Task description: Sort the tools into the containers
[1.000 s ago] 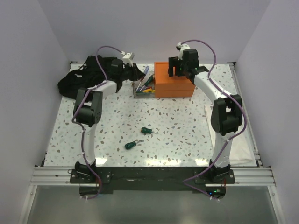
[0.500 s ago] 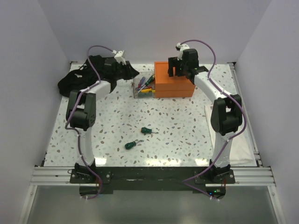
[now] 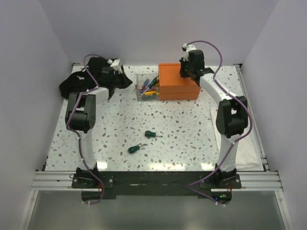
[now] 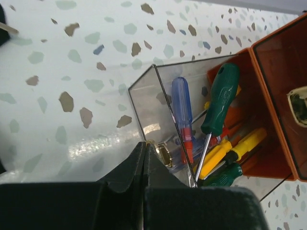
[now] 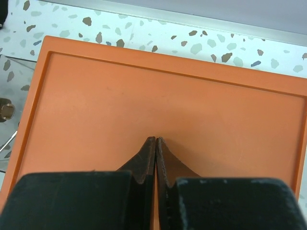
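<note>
The large orange box (image 3: 178,81) stands at the back of the table with its flat lid (image 5: 168,91) shut. Out of its left side stands its small clear drawer, pulled open, holding several screwdrivers: a blue one (image 4: 182,103), a green one (image 4: 221,93) and a yellow one (image 4: 240,148). Two stubby green screwdrivers (image 3: 151,133) (image 3: 135,149) lie on the open table. My left gripper (image 3: 125,79) (image 4: 145,143) is shut and empty, just left of the drawer's handle. My right gripper (image 3: 186,72) (image 5: 156,139) is shut over the lid, holding nothing.
A black cloth heap (image 3: 81,79) lies at the back left, right behind my left arm. A white sheet (image 3: 249,143) lies along the right edge. White walls close in the table on three sides.
My left gripper has drawn back to the left, away from the clear drawer, and closed fully. My right gripper has gone from wide open to shut above the orange box.
</note>
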Robot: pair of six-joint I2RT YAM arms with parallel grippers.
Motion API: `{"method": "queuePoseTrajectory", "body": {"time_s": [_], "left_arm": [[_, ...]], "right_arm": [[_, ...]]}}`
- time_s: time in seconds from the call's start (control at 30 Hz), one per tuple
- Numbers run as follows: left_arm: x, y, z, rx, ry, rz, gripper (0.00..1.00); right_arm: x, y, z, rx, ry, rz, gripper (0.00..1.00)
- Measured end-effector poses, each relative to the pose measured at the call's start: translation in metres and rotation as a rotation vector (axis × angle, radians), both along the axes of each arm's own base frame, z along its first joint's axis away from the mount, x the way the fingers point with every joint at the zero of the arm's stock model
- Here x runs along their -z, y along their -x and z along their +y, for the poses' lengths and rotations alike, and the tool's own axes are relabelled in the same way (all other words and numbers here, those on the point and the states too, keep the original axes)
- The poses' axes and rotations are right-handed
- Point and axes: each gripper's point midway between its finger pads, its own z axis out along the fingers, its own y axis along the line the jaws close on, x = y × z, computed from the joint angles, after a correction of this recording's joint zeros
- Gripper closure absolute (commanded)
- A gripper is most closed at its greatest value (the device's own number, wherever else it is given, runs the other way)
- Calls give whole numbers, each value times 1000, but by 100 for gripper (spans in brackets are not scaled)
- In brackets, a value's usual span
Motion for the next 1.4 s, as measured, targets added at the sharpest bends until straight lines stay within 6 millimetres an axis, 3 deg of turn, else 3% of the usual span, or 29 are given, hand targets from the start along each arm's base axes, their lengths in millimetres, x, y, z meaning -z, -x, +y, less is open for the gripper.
{"method": "queuePoseTrajectory", "body": {"time_s": [0.1, 0.2, 0.33, 0.57, 0.67, 0.7, 0.77, 1.0, 1.1, 1.23, 1.4], "left_arm": [[22, 5, -17, 39, -10, 31, 100], [32, 7, -35, 71, -9, 41, 100], [25, 7, -66, 126, 4, 12, 100], [9, 14, -142, 261, 48, -50, 100], [9, 19, -162, 294, 50, -59, 82], [9, 19, -163, 295, 54, -58, 73], [6, 17, -162, 293, 57, -68, 66], [17, 14, -136, 135, -8, 49, 56], [-1, 12, -123, 85, -12, 57, 54], [-39, 6, -113, 56, 24, 3, 53], [-77, 6, -121, 72, 98, -65, 52]], "right_arm": [[0, 0, 0, 0, -1, 0, 100], [1, 0, 1, 0, -2, -3, 100], [1, -2, 1, 0, -5, -12, 100], [2, -3, 3, -4, -7, -22, 100], [2, -3, 4, -4, -8, -28, 100], [1, -4, 4, -3, -8, -31, 100], [1, -4, 4, -2, -9, -34, 100], [1, -4, 3, -3, -6, -42, 100], [1, -4, 3, -3, -7, -42, 100], [1, -4, 3, -3, -7, -42, 100], [1, -4, 4, -4, -7, -42, 100]]}}
